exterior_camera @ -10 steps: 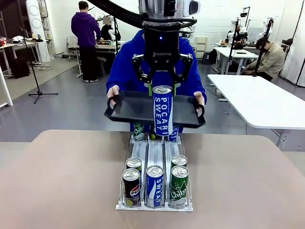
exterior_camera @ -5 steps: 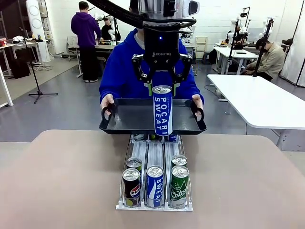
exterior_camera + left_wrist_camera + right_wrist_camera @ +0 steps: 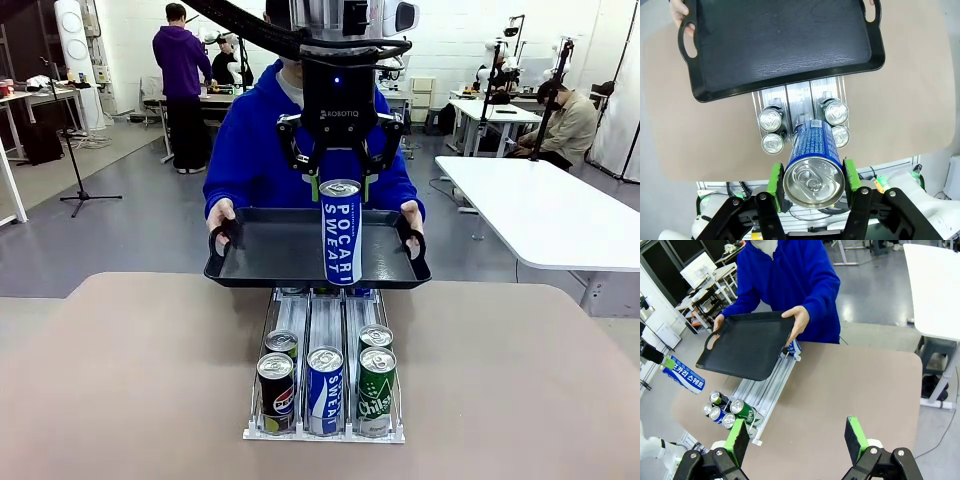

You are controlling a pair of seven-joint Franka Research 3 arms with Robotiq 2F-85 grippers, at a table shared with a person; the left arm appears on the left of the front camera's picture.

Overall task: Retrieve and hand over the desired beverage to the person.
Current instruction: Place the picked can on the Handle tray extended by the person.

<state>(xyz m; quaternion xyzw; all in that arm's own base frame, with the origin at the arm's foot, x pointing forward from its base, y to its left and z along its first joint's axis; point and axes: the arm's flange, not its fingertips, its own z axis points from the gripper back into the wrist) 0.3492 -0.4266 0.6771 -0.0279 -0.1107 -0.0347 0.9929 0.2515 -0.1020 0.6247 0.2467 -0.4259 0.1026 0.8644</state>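
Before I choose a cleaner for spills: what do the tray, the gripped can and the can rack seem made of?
Tray: likely plastic, matte black, grainy surface, moulded handle slots. Can: metal, probably aluminium; shiny silver lid, glossy blue print. Rack: bright metal, perhaps aluminium; its bare lanes reflect light.

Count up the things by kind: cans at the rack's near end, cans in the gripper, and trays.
Cans at the near end of the rack: 5
Pocari Sweat can in the left gripper: 1
Black tray: 1
Total: 7
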